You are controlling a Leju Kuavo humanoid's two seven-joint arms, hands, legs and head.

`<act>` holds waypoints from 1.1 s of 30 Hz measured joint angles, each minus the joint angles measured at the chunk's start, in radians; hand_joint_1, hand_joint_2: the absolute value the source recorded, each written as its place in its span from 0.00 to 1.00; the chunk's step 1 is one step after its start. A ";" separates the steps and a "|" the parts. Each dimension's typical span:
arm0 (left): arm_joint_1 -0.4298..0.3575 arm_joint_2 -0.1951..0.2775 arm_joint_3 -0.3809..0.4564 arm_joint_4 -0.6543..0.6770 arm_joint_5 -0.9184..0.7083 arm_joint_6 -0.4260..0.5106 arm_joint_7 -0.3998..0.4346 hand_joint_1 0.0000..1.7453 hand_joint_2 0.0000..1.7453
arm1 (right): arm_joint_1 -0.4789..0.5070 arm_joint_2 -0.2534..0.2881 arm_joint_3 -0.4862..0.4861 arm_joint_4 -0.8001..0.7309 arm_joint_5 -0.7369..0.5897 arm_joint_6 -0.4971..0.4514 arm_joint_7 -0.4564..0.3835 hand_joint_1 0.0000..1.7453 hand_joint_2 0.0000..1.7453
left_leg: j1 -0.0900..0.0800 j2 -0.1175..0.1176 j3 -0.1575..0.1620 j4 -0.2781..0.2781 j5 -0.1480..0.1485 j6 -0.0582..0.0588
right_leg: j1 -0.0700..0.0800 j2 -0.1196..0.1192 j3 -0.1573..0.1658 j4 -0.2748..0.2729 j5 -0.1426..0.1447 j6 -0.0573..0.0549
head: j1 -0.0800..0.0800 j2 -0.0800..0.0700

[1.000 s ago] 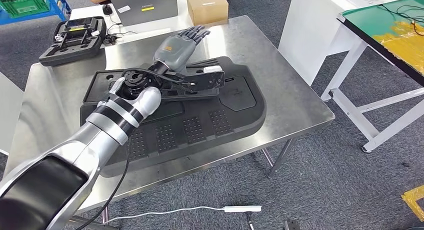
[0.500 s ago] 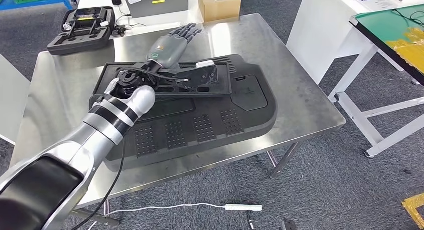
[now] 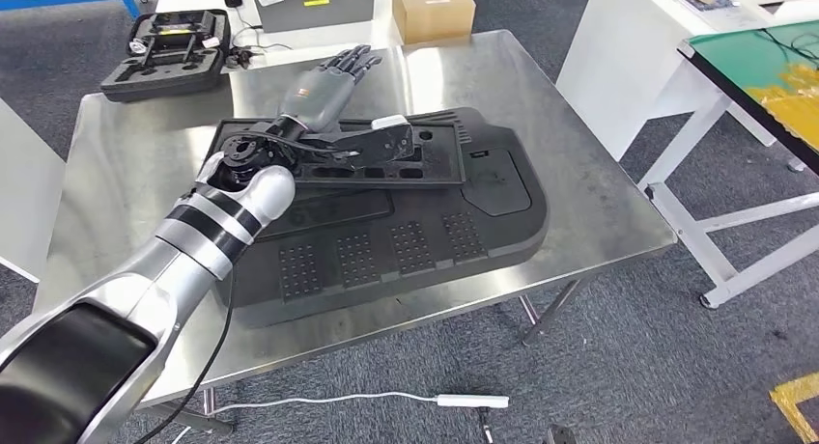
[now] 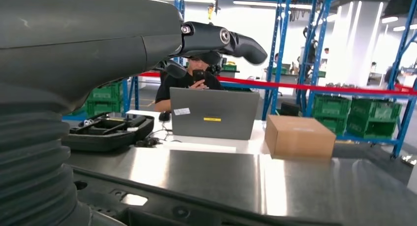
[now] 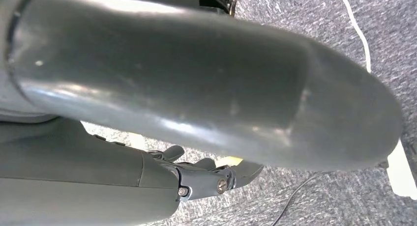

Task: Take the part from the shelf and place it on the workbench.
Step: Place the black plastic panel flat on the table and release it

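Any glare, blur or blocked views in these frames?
Head view: sharp, with soft ceiling-light glare on the steel workbench. Left wrist view: the left hand looms close and soft, windows behind blown out. Right wrist view: the right hand is blurred with a highlight streak, blocking most of the floor.

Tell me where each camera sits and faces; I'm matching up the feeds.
Head view: high on the body, looking down at the steel workbench and black part; left arm and left hand show.
Left wrist view: behind the left hand, facing across the workbench to the cardboard box.
Right wrist view: hanging, facing carpet; right hand shows.
Head and left wrist views share the box.
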 joint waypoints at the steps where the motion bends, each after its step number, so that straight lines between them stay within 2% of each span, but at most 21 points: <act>1: 0.001 0.000 0.000 -0.001 0.000 0.001 0.000 0.00 1.00 | 0.000 0.000 0.000 0.000 0.001 0.000 0.001 0.00 0.00 | 0.000 0.000 -0.001 0.000 0.002 0.002 | 0.001 0.003 -0.029 0.065 -0.030 -0.005 | 0.002 0.000; 3: 0.008 0.000 -0.001 -0.002 0.001 0.004 0.004 0.00 1.00 | 0.001 0.000 -0.001 0.000 0.005 0.001 0.003 0.00 0.00 | -0.001 -0.002 -0.006 0.000 0.006 0.004 | 0.001 0.006 -0.088 0.188 -0.075 -0.008 | 0.003 0.000; 4: 0.012 0.000 -0.001 -0.002 0.001 0.007 0.005 0.00 1.00 | 0.001 0.000 -0.002 0.000 0.008 0.001 0.004 0.00 0.00 | -0.001 -0.003 -0.008 0.000 0.008 0.002 | 0.001 0.007 -0.099 0.209 -0.078 -0.005 | 0.003 0.000; 5: 0.015 0.001 -0.001 -0.002 0.002 0.010 0.007 0.00 0.75 | 0.002 0.000 -0.003 0.000 0.011 0.002 0.006 0.00 0.00 | -0.001 -0.005 -0.010 0.000 0.011 0.000 | 0.001 0.007 -0.088 0.186 -0.064 0.002 | 0.003 0.000; 7: 0.016 0.001 0.000 -0.004 0.005 0.020 0.009 0.00 0.25 | 0.002 -0.001 -0.007 0.000 0.017 0.003 0.008 0.00 0.00 | 0.001 -0.009 -0.014 0.001 0.017 -0.009 | 0.001 0.008 -0.020 0.050 -0.010 0.012 | 0.003 0.000; 8: 0.016 0.002 0.000 -0.006 0.006 0.026 0.009 0.00 0.00 | 0.001 -0.001 -0.009 0.000 0.019 0.004 0.009 0.00 0.00 | 0.000 -0.011 -0.017 0.001 0.020 -0.014 | 0.003 0.010 0.014 -0.014 0.015 0.012 | 0.003 0.000; 10: 0.016 0.003 0.001 -0.010 0.006 0.038 0.007 0.00 0.00 | 0.001 0.000 -0.010 -0.001 0.025 0.005 0.011 0.00 0.00 | -0.003 -0.012 -0.021 0.000 0.029 -0.027 | 0.008 0.012 0.040 -0.067 0.039 0.002 | 0.001 0.000; 11: 0.016 0.004 0.001 -0.011 0.007 0.042 0.007 0.00 0.00 | 0.001 0.000 -0.011 -0.001 0.028 0.005 0.012 0.00 0.00 | -0.004 -0.013 -0.022 -0.001 0.034 -0.033 | 0.011 0.012 0.039 -0.065 0.045 -0.005 | -0.001 0.000; 13: 0.016 0.009 0.002 -0.012 0.007 0.049 0.005 0.00 0.00 | 0.000 0.002 -0.014 -0.001 0.033 0.006 0.013 0.00 0.00 | 0.000 -0.011 -0.028 0.004 0.031 -0.045 | 0.006 0.010 0.032 -0.067 0.057 -0.021 | -0.001 0.000; 14: 0.016 0.012 0.004 -0.013 0.008 0.052 0.005 0.00 0.00 | 0.000 0.003 -0.015 -0.002 0.036 0.006 0.013 0.00 0.00 | 0.003 -0.010 -0.038 0.025 0.009 -0.050 | 0.002 0.008 0.028 -0.069 0.065 -0.031 | -0.003 0.000; 16: 0.017 0.018 0.007 -0.013 0.008 0.054 0.003 0.00 0.00 | -0.001 0.004 -0.018 -0.003 0.039 0.006 0.014 0.00 0.00 | 0.008 -0.007 -0.074 0.129 -0.072 -0.061 | 0.000 0.003 0.015 -0.070 0.078 -0.046 | -0.005 0.000; 18: 0.020 0.021 0.009 -0.013 0.008 0.055 0.003 0.00 0.00 | 0.000 0.004 -0.020 -0.003 0.041 0.006 0.015 0.00 0.00 | 0.013 -0.006 -0.109 0.255 -0.144 -0.069 | 0.001 -0.001 -0.001 -0.069 0.089 -0.050 | -0.006 0.000; 19: 0.022 0.022 0.009 -0.013 0.008 0.055 0.003 0.00 0.00 | 0.000 0.005 -0.021 -0.003 0.042 0.006 0.015 0.00 0.00 | 0.015 -0.005 -0.108 0.284 -0.158 -0.073 | 0.001 -0.002 -0.009 -0.068 0.095 -0.049 | -0.006 0.000; 20: 0.024 0.023 0.010 -0.013 0.008 0.055 0.003 0.00 0.00 | 0.000 0.005 -0.022 -0.003 0.042 0.006 0.015 0.00 0.00 | 0.019 -0.004 -0.085 0.271 -0.153 -0.075 | 0.000 -0.003 -0.016 -0.067 0.100 -0.046 | -0.007 0.000; 23: 0.022 0.024 0.012 -0.014 0.008 0.056 0.003 0.00 0.00 | -0.001 0.007 -0.025 -0.005 0.044 0.006 0.015 0.00 0.00 | 0.027 0.002 0.047 0.086 -0.104 -0.079 | 0.000 -0.005 -0.034 -0.059 0.112 -0.033 | -0.007 0.000; 24: 0.020 0.025 0.013 -0.014 0.008 0.056 0.002 0.00 0.00 | -0.001 0.007 -0.025 -0.005 0.045 0.006 0.015 0.00 0.00 | 0.026 0.002 0.071 0.043 -0.095 -0.077 | 0.001 -0.006 -0.039 -0.057 0.117 -0.026 | -0.006 0.000; 25: 0.019 0.025 0.014 -0.015 0.008 0.057 0.002 0.00 0.00 | -0.002 0.007 -0.026 -0.006 0.046 0.006 0.016 0.00 0.00 | 0.023 0.001 0.078 0.023 -0.093 -0.073 | 0.003 -0.006 -0.043 -0.057 0.122 -0.019 | -0.005 0.000; 28: 0.019 0.028 0.015 -0.015 0.009 0.059 0.002 0.00 0.00 | -0.001 0.008 -0.027 -0.007 0.050 0.006 0.017 0.00 0.00 | 0.013 -0.001 0.063 0.021 -0.070 -0.045 | 0.001 -0.005 -0.054 -0.061 0.134 0.007 | -0.005 0.000; 30: 0.018 0.028 0.016 -0.017 0.013 0.060 0.002 0.00 0.00 | 0.000 0.008 -0.029 -0.007 0.054 0.008 0.018 0.00 0.00 | 0.015 0.000 0.046 0.016 -0.050 -0.026 | 0.000 -0.002 -0.080 -0.012 0.089 0.006 | -0.001 0.000; 32: 0.018 0.028 0.017 -0.019 0.018 0.060 0.001 0.00 0.00 | -0.001 0.008 -0.031 -0.007 0.059 0.010 0.018 0.00 0.00 | 0.014 0.000 0.021 0.015 -0.030 -0.015 | 0.002 0.003 -0.124 0.112 0.005 -0.004 | 0.004 0.000; 33: 0.019 0.029 0.017 -0.020 0.020 0.060 0.001 0.00 0.00 | -0.001 0.008 -0.032 -0.007 0.061 0.012 0.018 0.00 0.00 | 0.012 0.000 0.007 0.016 -0.019 -0.013 | 0.002 0.005 -0.141 0.177 -0.026 -0.005 | 0.004 0.000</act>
